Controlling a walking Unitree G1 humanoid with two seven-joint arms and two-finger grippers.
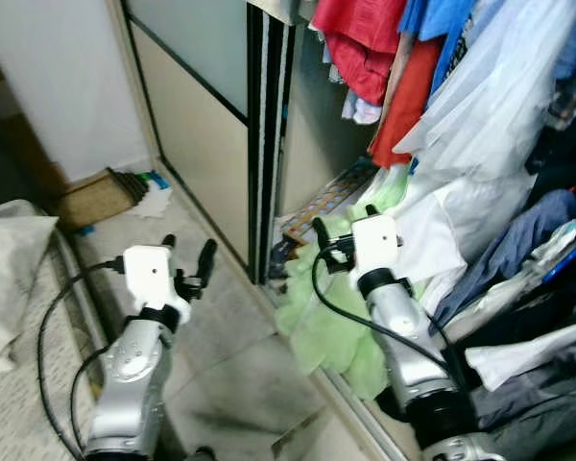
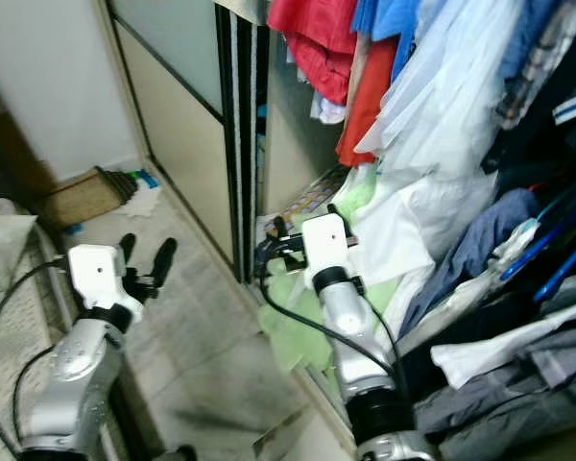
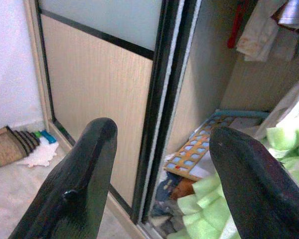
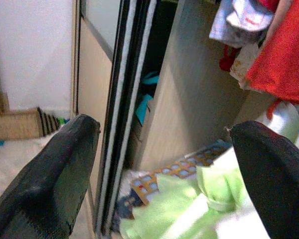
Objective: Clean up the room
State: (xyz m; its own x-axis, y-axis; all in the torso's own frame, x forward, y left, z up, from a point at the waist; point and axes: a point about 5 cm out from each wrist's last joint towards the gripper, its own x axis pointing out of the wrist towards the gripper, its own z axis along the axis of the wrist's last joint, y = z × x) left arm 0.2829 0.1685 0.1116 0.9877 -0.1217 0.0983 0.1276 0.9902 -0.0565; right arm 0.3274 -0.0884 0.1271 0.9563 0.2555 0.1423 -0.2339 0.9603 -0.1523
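The pale green crumpled cloth (image 1: 326, 327) spills from the bottom of the open wardrobe onto the floor, half over the door track, and we take it as the thing to tidy. Our right gripper (image 1: 344, 232) hangs well above it with its two black fingers spread and nothing between them. Our left gripper (image 1: 189, 254) is also spread and empty, held over the bare floor in front of the beige sliding wardrobe door (image 1: 187, 134) with its frosted upper panel.

We judge the main risk to be snagging: the cloth lies against the white crumpled garment (image 1: 432, 226) and under the hanging red clothes (image 1: 374, 48), so a low pinch could drag other fabric out with it. The black cable (image 1: 346, 312) looping off our right wrist could catch on the door edge too.

Behind the cloth a flat orange-and-blue grid board (image 3: 197, 154) leans on the wardrobe floor. The room's floor (image 1: 240, 375) is pale, speckled and scuffed dark near us. A brown woven mat (image 1: 96, 197) lies by the white wall, beside a white rag (image 1: 156, 200).
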